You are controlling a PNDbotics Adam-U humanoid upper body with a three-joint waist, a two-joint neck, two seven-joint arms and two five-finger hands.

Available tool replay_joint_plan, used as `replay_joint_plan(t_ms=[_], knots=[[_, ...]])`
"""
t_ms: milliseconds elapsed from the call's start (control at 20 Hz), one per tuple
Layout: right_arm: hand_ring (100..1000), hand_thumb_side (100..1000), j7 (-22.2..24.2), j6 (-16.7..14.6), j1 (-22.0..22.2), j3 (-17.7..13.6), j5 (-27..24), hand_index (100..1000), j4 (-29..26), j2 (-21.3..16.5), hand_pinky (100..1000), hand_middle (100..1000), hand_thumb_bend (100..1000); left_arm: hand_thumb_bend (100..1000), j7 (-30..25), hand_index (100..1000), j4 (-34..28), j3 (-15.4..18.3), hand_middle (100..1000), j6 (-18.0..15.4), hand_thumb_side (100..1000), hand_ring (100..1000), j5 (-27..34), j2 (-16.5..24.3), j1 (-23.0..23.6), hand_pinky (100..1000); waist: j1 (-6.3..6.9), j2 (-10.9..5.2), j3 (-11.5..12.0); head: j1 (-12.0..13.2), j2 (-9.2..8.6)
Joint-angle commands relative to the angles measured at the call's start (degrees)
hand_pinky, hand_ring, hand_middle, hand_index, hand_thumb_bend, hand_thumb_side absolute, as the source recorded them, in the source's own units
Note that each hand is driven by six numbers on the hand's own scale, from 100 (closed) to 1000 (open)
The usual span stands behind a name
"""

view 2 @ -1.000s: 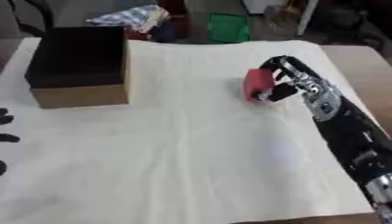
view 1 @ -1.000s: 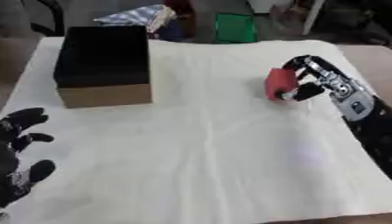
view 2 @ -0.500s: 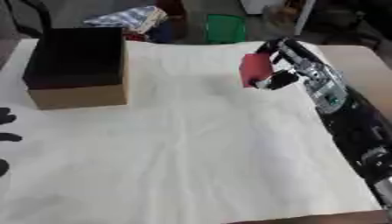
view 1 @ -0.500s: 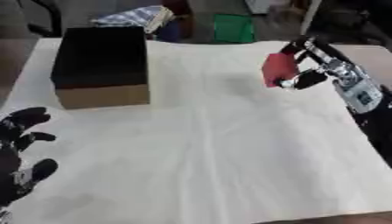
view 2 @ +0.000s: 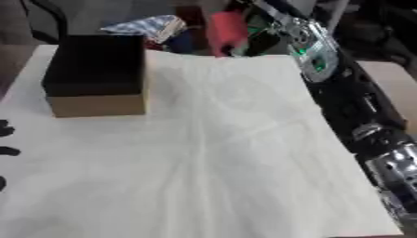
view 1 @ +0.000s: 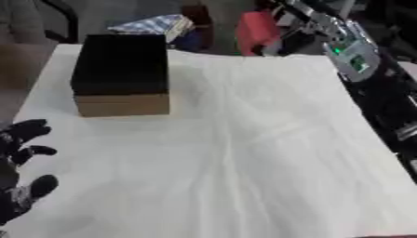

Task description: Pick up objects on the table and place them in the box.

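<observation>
In the left eye view the right robot hand (view 1: 297, 29) pinches the red object (view 1: 258, 27) high over the worktop's (view 1: 244, 153) far edge, mid-carry, while the left robot hand (view 1: 20, 153) hovers spread at lower left; in the right eye view the box (view 2: 96, 72) lies well to the left, so next comes a leftward swing and release above it.

Head stereo pair, looking down, both sharing the box (view 1: 120, 74), cloth-covered table (view 1: 244, 162)

Right hand (view 1: 303, 22), upper right of frame: motion-blurred, fingers indistinct against the red object (view 1: 257, 26), but the hand holds it. Left hand (view 1: 18, 172), lower left: cut off by the frame edge. Box (view 1: 120, 65), upper left: interior uniformly dark, contents indeterminable.
</observation>
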Motion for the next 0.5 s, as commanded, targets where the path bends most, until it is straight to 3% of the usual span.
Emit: replay_joint_plan(t_ms=[50, 500], knots=[[744, 100, -0.33, -0.04, -2.75, -0.68, 2.17, 520, 1.81, 0.71, 658, 394, 433, 1000, -1.55, 734, -0.61, -1.32, 743, -0.08, 506, 795, -0.24, 1.13, -1.67, 597, -0.13, -1.09, 1.04, -1.54, -1.41], [759, 100, -8.15, 1.05, -6.3, -2.9, 6.17, 569, 8.7, 4.96, 660, 442, 456, 1000, -4.26, 735, -0.93, -3.7, 742, -0.11, 489, 795, 0.62, 0.18, -5.2, 597, -1.85, -0.32, 6.79, -7.02, -3.46]])
